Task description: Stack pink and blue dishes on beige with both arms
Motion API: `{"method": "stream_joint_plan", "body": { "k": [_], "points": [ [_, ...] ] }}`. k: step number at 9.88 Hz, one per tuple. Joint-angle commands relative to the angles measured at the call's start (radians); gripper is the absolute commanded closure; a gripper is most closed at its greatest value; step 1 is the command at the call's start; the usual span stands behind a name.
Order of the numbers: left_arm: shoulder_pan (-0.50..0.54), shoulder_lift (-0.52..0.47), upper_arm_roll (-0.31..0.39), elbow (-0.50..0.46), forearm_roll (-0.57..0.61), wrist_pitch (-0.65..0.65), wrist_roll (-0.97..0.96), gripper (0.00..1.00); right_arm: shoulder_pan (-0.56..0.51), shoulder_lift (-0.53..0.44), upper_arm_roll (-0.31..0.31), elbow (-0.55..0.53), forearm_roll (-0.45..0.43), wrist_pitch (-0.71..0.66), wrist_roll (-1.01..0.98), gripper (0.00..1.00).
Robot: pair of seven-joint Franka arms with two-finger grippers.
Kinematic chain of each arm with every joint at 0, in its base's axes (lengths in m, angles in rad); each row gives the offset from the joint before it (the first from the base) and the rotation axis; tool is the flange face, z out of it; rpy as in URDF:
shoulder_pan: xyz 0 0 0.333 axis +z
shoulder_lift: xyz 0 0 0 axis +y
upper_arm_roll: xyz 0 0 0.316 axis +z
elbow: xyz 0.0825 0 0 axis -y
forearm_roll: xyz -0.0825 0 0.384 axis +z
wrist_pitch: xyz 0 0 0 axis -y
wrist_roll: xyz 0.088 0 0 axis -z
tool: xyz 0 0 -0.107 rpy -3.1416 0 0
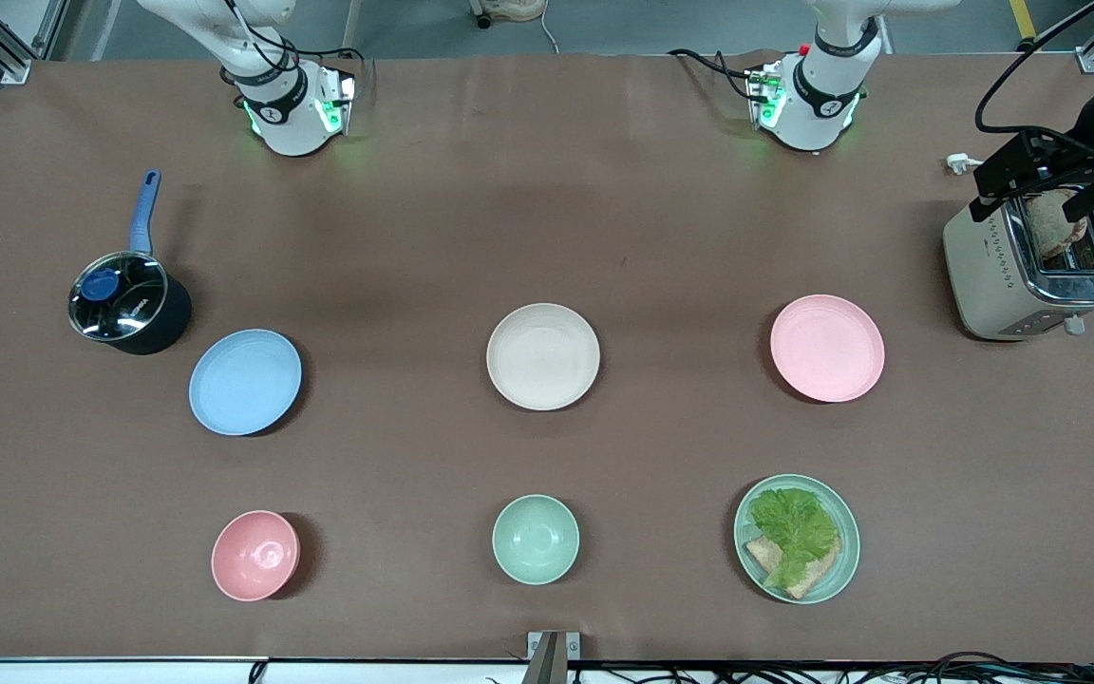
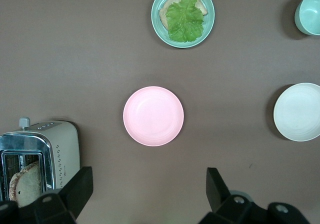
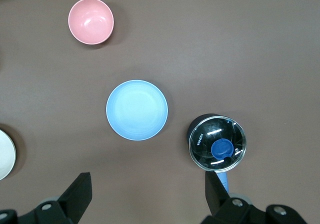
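The brown counter [image 1: 547, 218] carries the beige plate [image 1: 543, 356] at its middle, with the blue plate [image 1: 245, 381] toward the right arm's end and the pink plate [image 1: 827, 348] toward the left arm's end, all three apart and unstacked. The left tool [image 2: 147, 191] hangs high, spread and empty over the pink plate, and the right tool [image 3: 147, 194] hangs likewise over the blue one. Each should probably descend to pinch its plate's raised rim, then set them on the beige plate one at a time so the arms don't meet.

Light falls evenly and brightly from above me. Each dish throws a soft, short shadow, like the one beside the blue plate [image 1: 245, 381]. The pot lid [image 3: 218, 143] shows small white glints, and the toaster [image 1: 1031, 266] top gleams. All three views look sharp.
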Motion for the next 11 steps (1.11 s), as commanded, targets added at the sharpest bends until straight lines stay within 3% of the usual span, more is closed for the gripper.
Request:
{"method": "stream_joint_plan", "body": {
  "k": [1, 5, 8, 10, 11],
  "points": [
    [0.003, 0.001, -0.01, -0.024, 0.019, -0.012, -0.009, 0.0, -0.001, 0.005, 0.003, 0.015, -0.006, -0.016, 0.016, 0.0],
    [0.003, 0.021, 0.002, -0.024, 0.019, -0.01, 0.009, 0.0, -0.001, 0.005, 0.003, 0.015, -0.004, -0.014, 0.016, 0.0],
    [0.002, 0.079, 0.072, -0.04, -0.002, 0.013, 0.043, 0.0, -0.001, 0.005, 0.003, 0.015, -0.006, -0.016, 0.015, 0.0],
    [0.002, 0.102, 0.163, -0.187, -0.051, 0.17, 0.188, 0.02, -0.005, 0.014, -0.002, -0.004, -0.006, -0.014, -0.083, 0.0],
    [0.005, 0.116, 0.19, -0.269, -0.115, 0.256, 0.256, 0.0, -0.01, 0.02, -0.019, -0.077, -0.001, 0.042, -0.127, 0.0]
  ]
}}
